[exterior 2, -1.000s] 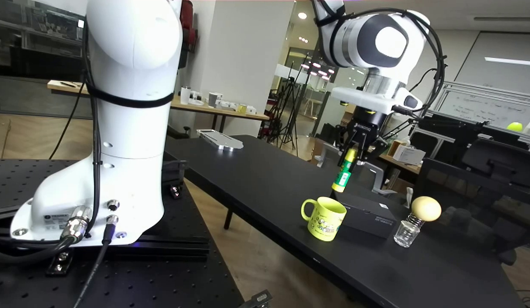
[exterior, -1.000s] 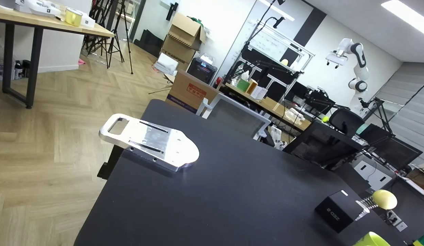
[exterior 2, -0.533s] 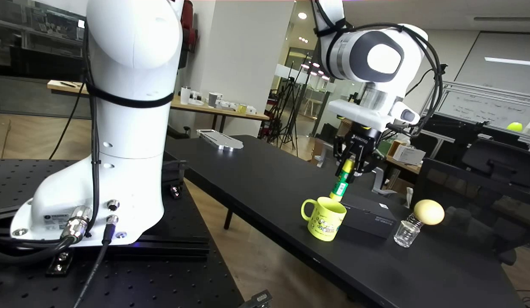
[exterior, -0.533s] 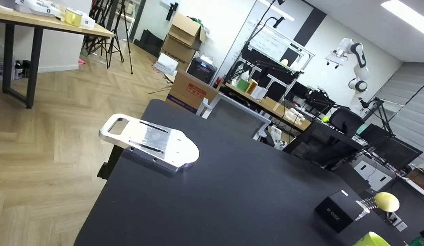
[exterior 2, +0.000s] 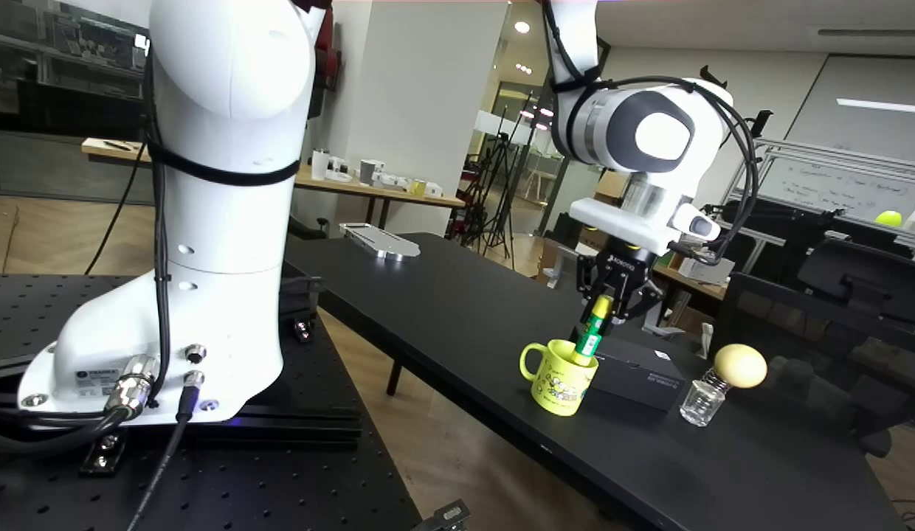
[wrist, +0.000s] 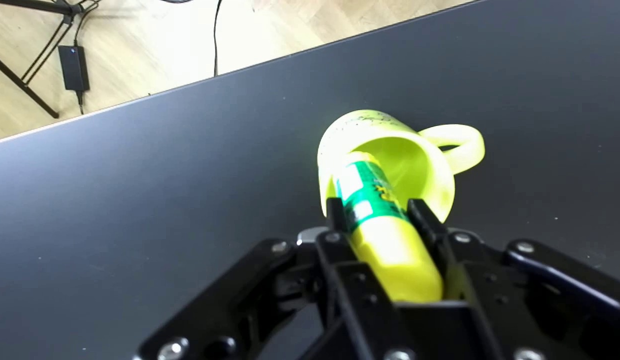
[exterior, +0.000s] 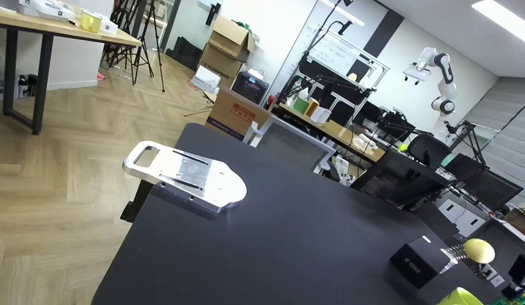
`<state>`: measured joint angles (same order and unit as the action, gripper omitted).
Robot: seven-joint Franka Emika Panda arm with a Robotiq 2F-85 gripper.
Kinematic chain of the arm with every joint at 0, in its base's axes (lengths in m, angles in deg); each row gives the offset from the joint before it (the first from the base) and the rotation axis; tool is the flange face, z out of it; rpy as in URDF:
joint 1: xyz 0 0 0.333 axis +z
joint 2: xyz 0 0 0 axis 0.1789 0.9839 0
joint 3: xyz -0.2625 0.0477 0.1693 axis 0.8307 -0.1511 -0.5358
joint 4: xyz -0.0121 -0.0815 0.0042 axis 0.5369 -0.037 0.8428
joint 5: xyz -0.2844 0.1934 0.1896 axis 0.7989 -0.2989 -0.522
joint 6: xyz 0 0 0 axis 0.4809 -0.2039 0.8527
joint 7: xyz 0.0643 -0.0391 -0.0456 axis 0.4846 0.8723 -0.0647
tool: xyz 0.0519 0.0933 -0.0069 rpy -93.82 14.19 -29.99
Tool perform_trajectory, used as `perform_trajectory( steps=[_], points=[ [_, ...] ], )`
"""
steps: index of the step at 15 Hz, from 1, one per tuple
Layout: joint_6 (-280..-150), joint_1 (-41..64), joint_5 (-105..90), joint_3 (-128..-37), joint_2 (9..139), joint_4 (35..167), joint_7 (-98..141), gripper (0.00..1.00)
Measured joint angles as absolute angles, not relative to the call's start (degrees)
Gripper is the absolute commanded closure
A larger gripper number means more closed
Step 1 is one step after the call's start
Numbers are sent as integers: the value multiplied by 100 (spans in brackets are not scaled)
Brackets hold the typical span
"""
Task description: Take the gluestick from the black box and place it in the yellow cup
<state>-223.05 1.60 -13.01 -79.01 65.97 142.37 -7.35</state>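
The yellow cup (exterior 2: 559,387) stands upright on the black table beside the black box (exterior 2: 638,375). The cup's mouth and wall (wrist: 357,131) show in the wrist view, and its rim (exterior: 460,295) shows at the bottom edge of an exterior view. My gripper (wrist: 376,212) is shut on the gluestick (wrist: 392,255), which is green with yellow ends. The gluestick (exterior 2: 589,341) is tilted, with its lower end inside the cup's mouth. The gripper (exterior 2: 598,321) is just above the cup. Whether the gluestick touches the cup's bottom is hidden. The black box is out of the wrist view.
A glass jar (exterior 2: 701,402) with a spring and a pale yellow ball (exterior 2: 739,365) stands beside the black box. A silver metal plate (exterior: 186,176) lies at the table's far end. The table edge (wrist: 215,77) runs close behind the cup in the wrist view.
My gripper has moved down with the gluestick, from above the cup until the lower end is inside its mouth. The pale yellow ball has shifted slightly. Cup and box have not moved.
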Motion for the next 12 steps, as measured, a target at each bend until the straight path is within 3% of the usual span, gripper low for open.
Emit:
perform_trajectory(
  steps=[11,12],
  points=[
    [-22267,165,-876,-7958,7603,13829,-528,91],
    [-22265,167,-874,-7971,7644,13826,-525,41]
  ],
)
